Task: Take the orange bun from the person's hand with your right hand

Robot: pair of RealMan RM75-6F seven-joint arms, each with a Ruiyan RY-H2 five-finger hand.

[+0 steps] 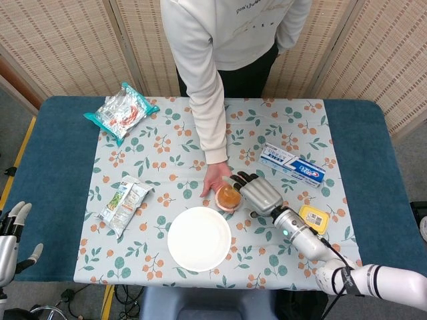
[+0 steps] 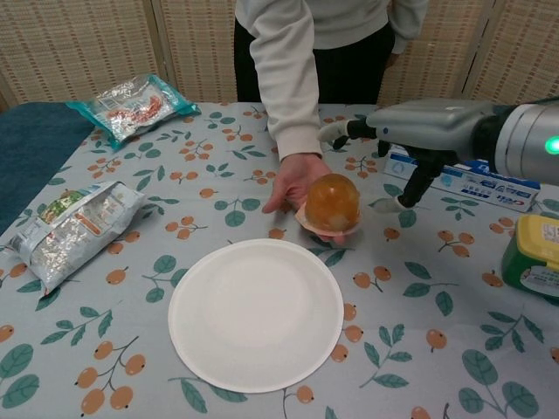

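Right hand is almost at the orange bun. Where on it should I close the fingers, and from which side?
Probably grip the orange bun around its domed upper half, coming from its open right side, where the right hand hovers. The person's hand cups it from below and from the left, so only the top and right flank are free.

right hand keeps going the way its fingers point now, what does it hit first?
Most likely the orange bun resting on the person's hand: the right hand sits just beside it, fingers open toward it. Depth is unclear; the fingertips may pass slightly above.
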